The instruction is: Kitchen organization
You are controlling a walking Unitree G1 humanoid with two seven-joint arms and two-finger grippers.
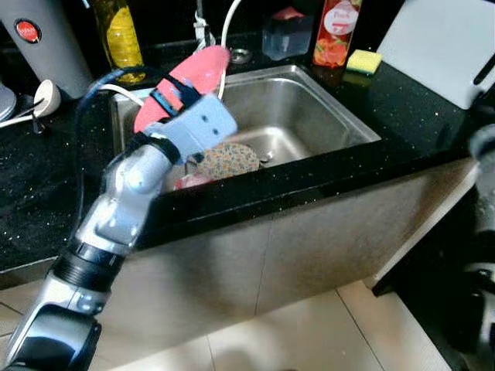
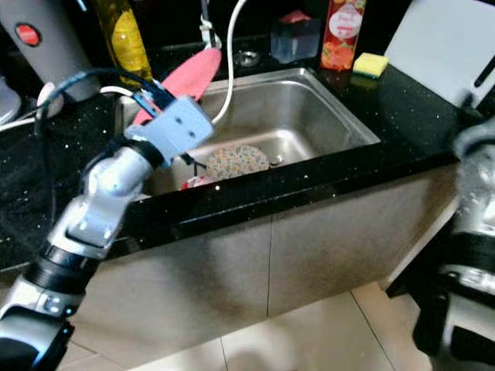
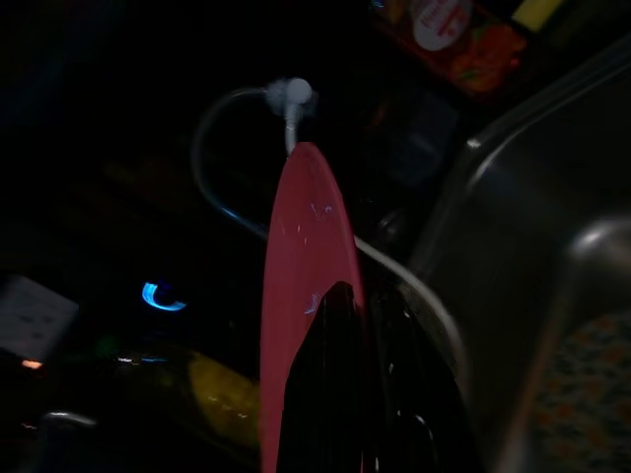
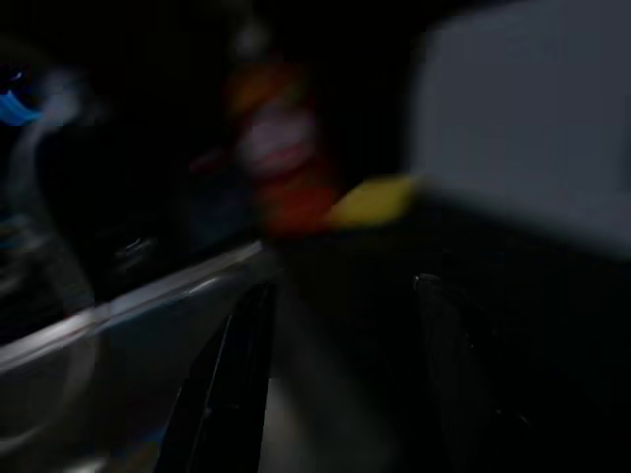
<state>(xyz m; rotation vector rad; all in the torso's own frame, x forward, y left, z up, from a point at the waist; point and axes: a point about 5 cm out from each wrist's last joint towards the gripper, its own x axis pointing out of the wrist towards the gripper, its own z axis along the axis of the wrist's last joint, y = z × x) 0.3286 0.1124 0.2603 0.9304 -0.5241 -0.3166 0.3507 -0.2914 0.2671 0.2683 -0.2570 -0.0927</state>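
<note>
Step in hand — the pink plate point(image 1: 186, 77) is lifted on edge above the sink's point(image 1: 325, 100) left rim, the left gripper's point(image 3: 345, 325) jaws closed on its edge. Next it needs a set-down spot, likely on the black tabletop point(image 1: 418, 108). A patterned plate point(image 1: 228, 160) lies in the sink. The right gripper point(image 4: 335, 374) hovers by the sink's right side — jaws parted, empty.

Silver left arm point(image 1: 116, 209), black cables
</note>
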